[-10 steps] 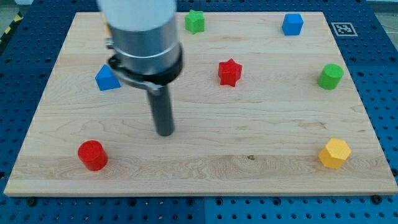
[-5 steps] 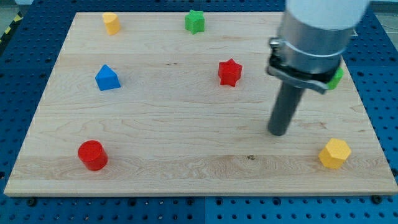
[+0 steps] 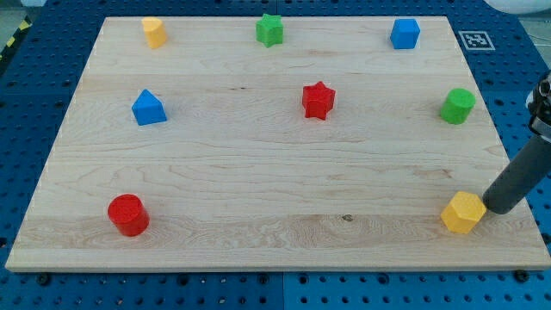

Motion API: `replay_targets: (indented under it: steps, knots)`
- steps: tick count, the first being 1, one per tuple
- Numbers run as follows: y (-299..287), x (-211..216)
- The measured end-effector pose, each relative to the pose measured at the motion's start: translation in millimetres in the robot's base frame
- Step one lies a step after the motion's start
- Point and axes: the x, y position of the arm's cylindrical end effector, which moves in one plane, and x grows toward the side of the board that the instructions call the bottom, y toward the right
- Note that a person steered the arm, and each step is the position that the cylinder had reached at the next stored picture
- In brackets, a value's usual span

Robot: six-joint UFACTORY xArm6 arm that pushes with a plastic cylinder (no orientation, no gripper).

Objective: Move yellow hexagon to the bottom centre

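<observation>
Starting at the view's left, I see the red cylinder [image 3: 128, 214] near the bottom-left corner of the wooden board [image 3: 258, 172], which lies on the blue perforated bench [image 3: 26, 95]. Above it, well apart, sits the blue block [image 3: 149, 108], shaped like a small house with a peaked top. Up at the top edge is a small yellow block [image 3: 154, 32]; I cannot make out its shape for certain.

Moving toward the middle, the green star [image 3: 269, 29] rests at the top edge, and the red star [image 3: 318, 100] sits below and to the right of it, near the board's centre.

Further right, the blue cube [image 3: 405, 34] is near the top-right corner, and the green cylinder [image 3: 457, 105] stands at the right edge, about midway down.

The yellow hexagon [image 3: 463, 212] lies in the bottom-right corner of the board, well apart from the bottom centre. My tip [image 3: 497, 208] is just beside it on its right side, at or very close to its upper-right face; I cannot tell whether they actually touch. The rod leans up and away toward the view's right edge.

This arm carries no jaws, only the rod. No containers are on the board.

A black-and-white marker tag [image 3: 472, 40] sits just off the top-right corner.
</observation>
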Motion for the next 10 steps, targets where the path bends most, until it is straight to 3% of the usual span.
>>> replay_targets:
  steps: [2, 10]
  knots:
    - [-6.7, 22.8]
    - [-170.0, 4.2]
